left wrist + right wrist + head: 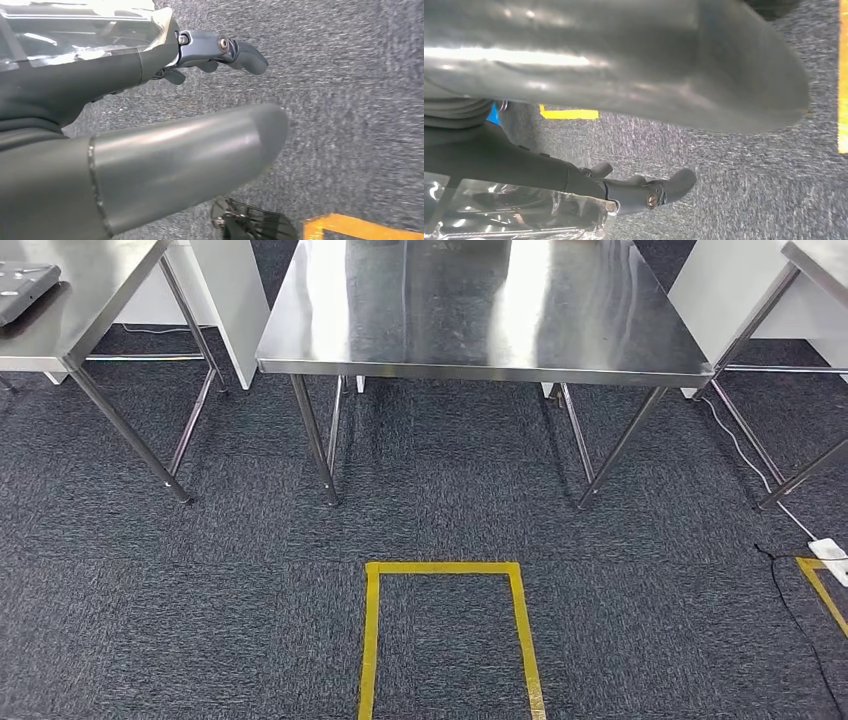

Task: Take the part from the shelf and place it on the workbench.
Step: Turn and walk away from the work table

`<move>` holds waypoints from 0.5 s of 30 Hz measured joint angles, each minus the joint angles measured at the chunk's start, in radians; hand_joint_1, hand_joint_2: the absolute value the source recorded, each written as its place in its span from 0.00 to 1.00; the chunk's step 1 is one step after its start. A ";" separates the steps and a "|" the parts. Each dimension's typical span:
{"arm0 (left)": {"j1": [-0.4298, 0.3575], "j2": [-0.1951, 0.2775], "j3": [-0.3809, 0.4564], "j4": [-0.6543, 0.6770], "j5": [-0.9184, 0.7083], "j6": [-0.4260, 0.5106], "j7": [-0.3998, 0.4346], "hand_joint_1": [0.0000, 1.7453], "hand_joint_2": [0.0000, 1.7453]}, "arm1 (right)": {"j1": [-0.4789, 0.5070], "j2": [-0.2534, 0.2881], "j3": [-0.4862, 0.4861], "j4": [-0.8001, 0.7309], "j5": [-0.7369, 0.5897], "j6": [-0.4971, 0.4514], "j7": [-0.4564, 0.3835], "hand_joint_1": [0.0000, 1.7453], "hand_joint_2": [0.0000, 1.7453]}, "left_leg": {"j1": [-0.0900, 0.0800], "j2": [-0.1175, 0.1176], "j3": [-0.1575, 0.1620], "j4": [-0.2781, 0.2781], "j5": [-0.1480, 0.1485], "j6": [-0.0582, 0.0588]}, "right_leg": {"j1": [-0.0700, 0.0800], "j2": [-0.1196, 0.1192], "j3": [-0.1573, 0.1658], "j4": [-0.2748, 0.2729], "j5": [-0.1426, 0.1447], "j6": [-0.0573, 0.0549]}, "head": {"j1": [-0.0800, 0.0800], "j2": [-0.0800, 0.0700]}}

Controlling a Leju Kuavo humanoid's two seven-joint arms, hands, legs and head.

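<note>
A bare steel workbench (pixel 480 310) stands straight ahead in the head view. My left hand (pixel 150 95) hangs over the dark carpet, its thick thumb (pixel 200 155) apart from the dark fingers (pixel 235 50), and nothing lies between them. My right hand (pixel 574 170) hangs the same way, with its thumb (pixel 649 65) spread from its fingers (pixel 659 192) and nothing in its grasp. Crinkled clear film (pixel 75 35) lies along the left hand, and clear film (pixel 514 210) likewise runs along the right one. I cannot make out the part or the shelf.
A second steel table (pixel 70 310) at the left carries a dark grey object (pixel 25 285). A third table (pixel 820 260) stands at the right. Yellow floor tape (pixel 445 570) outlines a box in front of me. A white power strip (pixel 830 552) and cable lie at the right.
</note>
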 joint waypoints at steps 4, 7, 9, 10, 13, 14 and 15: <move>0.001 -0.002 0.000 0.000 -0.002 -0.004 -0.001 0.00 0.00 | 0.001 -0.002 0.000 0.000 -0.004 0.000 -0.007 0.00 0.00 | -0.002 -0.001 -0.021 0.001 0.023 -0.010 | 0.001 0.000 0.131 -0.168 0.041 0.020 | 0.001 0.000; 0.000 -0.003 0.000 0.000 -0.005 -0.006 -0.005 0.00 0.00 | -0.003 -0.004 0.000 0.000 -0.007 0.004 -0.017 0.00 0.00 | -0.005 0.000 -0.024 0.000 0.034 -0.027 | 0.012 0.002 0.201 -0.298 0.070 0.000 | 0.002 0.000; -0.001 -0.005 0.000 0.000 -0.006 -0.007 -0.008 0.00 0.00 | -0.001 -0.006 0.000 0.000 -0.010 0.007 -0.024 0.00 0.00 | -0.003 0.000 -0.024 -0.003 0.043 -0.040 | 0.012 0.003 0.196 -0.300 0.082 -0.017 | 0.000 0.000; 0.000 -0.006 0.000 0.000 -0.006 -0.007 -0.009 0.00 0.00 | 0.000 -0.006 0.000 0.000 -0.012 0.009 -0.027 0.00 0.00 | -0.001 0.000 -0.027 0.002 0.038 -0.046 | 0.008 0.002 0.194 -0.302 0.090 -0.026 | 0.000 0.000; 0.000 -0.006 0.000 0.000 -0.006 -0.007 -0.010 0.00 0.00 | 0.001 -0.007 0.000 0.000 -0.014 0.011 -0.034 0.00 0.00 | 0.003 -0.003 -0.074 0.115 -0.056 -0.057 | -0.003 -0.003 0.183 -0.307 0.111 -0.050 | -0.005 0.000; 0.000 -0.006 0.000 0.000 -0.005 -0.008 -0.010 0.00 0.00 | 0.001 -0.007 0.000 0.000 -0.014 0.012 -0.034 0.00 0.00 | 0.003 -0.004 -0.094 0.169 -0.092 -0.060 | -0.002 -0.004 0.179 -0.306 0.114 -0.054 | -0.006 0.000; 0.001 -0.006 0.000 0.000 -0.006 -0.008 -0.010 0.00 0.00 | 0.002 -0.008 0.000 0.000 -0.014 0.012 -0.035 0.00 0.00 | 0.004 -0.004 -0.113 0.224 -0.121 -0.063 | -0.001 -0.004 0.175 -0.306 0.118 -0.055 | -0.006 0.000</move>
